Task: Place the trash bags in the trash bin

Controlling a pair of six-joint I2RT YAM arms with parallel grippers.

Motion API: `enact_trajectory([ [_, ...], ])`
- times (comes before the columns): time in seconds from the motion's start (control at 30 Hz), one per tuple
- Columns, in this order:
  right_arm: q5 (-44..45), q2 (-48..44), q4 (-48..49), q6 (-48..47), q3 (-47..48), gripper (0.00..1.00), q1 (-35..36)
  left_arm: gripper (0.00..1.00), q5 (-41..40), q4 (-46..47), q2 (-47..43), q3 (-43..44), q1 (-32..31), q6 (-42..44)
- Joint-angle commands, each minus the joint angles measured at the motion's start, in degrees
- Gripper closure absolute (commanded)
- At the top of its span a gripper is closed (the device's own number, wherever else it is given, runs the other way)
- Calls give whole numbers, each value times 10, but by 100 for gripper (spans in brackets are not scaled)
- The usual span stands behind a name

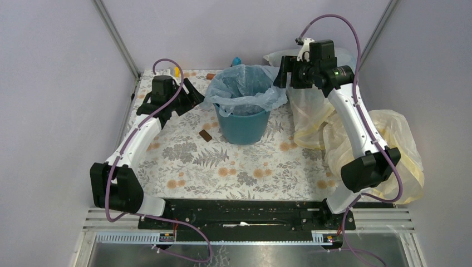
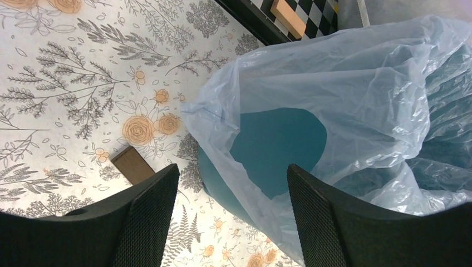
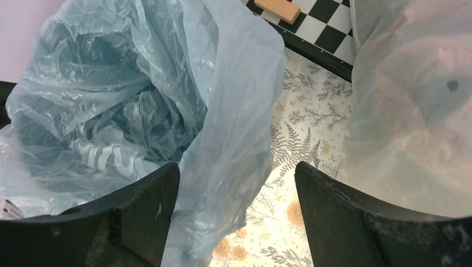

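Observation:
The teal trash bin (image 1: 243, 125) stands at the table's back middle. The light-blue trash bag (image 1: 245, 83) lines it, its edge folded over the rim and hanging down both sides. In the left wrist view the bag (image 2: 356, 94) drapes over the bin's wall (image 2: 278, 144). My left gripper (image 1: 192, 95) is open and empty, just left of the bin. My right gripper (image 1: 283, 73) is open, above the bin's right rim; a hanging flap of the bag (image 3: 234, 139) lies between its fingers, not pinched.
A bulky pale-yellow bag (image 1: 389, 150) and a stuffed whitish bag (image 1: 306, 105) fill the right side, close to the right arm. A small brown block (image 1: 205, 135) lies on the floral cloth left of the bin. Small items sit at the back edge (image 1: 236, 60).

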Motion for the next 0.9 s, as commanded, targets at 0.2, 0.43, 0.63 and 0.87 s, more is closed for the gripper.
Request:
enact_trajectory([
  [0.2,47,-105,52,15,-98,19,1,26,42,101,-22,-52,3,-36],
  [0.43,26,-127,63,21,-144,35,1,26,32,122,-46,-72,3,-53],
  [0.63,21,-158,87,29,-185,43,1,31,46,161,-41,-91,3,-81],
  [0.87,-5,-190,123,54,-245,66,1,61,62,200,-25,-103,3,-97],
])
